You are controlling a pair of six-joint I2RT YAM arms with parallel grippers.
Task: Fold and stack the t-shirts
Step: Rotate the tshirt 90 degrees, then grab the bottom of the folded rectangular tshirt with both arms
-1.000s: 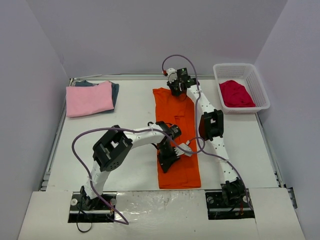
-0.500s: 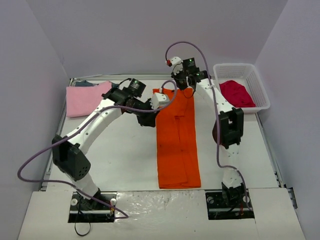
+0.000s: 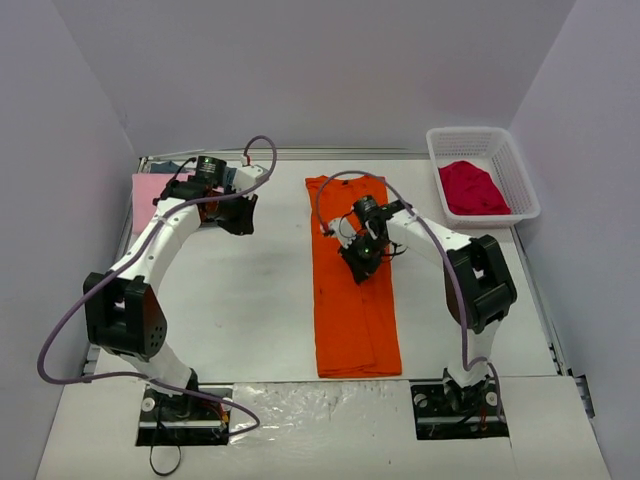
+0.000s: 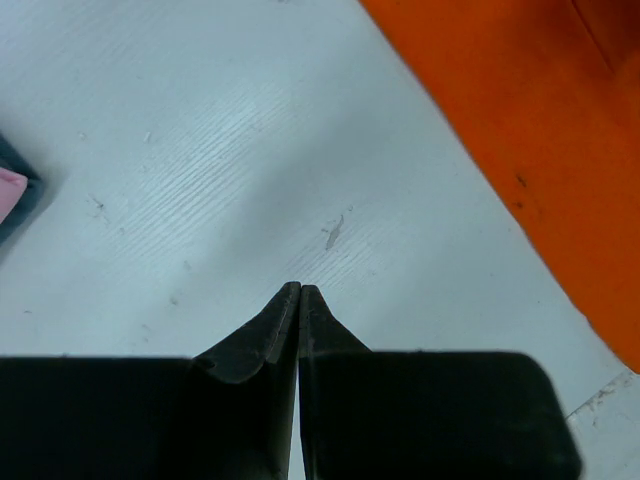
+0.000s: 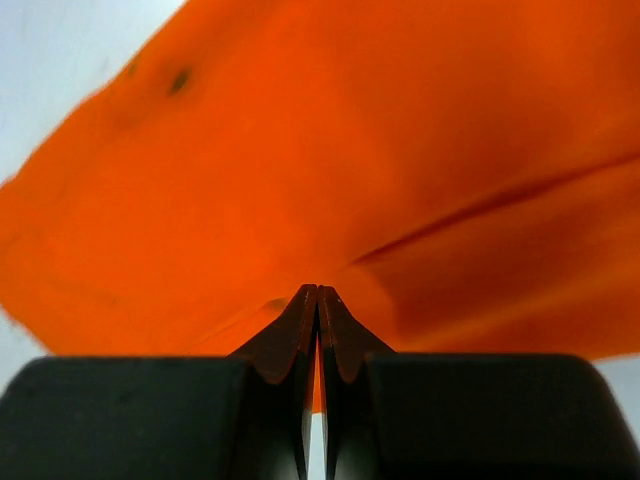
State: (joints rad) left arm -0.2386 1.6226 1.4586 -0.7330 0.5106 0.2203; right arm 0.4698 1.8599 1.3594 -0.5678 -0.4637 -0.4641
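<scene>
Worktop: pale grey worktop (image 3: pixel 250 300), filling the middle of the top view.
Orange shirt: bright orange cloth t-shirt (image 3: pixel 357 320), folded into a long narrow strip at frame centre. Its long axis runs from upper centre to lower centre.
Nearer arm: right arm (image 3: pixel 470 270), bent inward over the strip's upper half. The left arm (image 3: pixel 150 250) reaches to the upper left, well apart from the strip.
Stack: light pink folded t-shirt (image 3: pixel 148 196) on a dark blue-grey one (image 3: pixel 166 167), upper left.
Basket: white plastic lattice basket (image 3: pixel 522 180), upper right, holding a crimson red t-shirt (image 3: pixel 470 188).
Right end effector (image 5: pixel 317 290): fingers pressed together, orange cloth directly ahead, no pinched fold visible.
Left end effector (image 4: pixel 300 288): fingers closed on nothing, over bare worktop. The orange edge lies at the upper right of its wrist view.
</scene>
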